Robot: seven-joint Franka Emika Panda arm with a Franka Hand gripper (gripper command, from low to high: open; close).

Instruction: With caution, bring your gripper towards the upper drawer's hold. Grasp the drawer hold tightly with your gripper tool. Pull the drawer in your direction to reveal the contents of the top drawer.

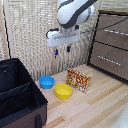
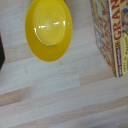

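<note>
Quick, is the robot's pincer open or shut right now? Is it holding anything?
Pincer: open and holding nothing, hanging in the air above the yellow bowl, well away from the dresser drawers.

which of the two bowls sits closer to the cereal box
The yellow bowl. It sits just to the exterior view's left of the cereal box, while the blue bowl lies farther off, beyond the yellow one, nearer the black bin.

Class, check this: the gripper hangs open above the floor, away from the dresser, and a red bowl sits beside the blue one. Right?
Not quite. The bowl beside the blue bowl is yellow, not red, as the exterior view shows. The gripper does hang open, away from the dresser.
</note>
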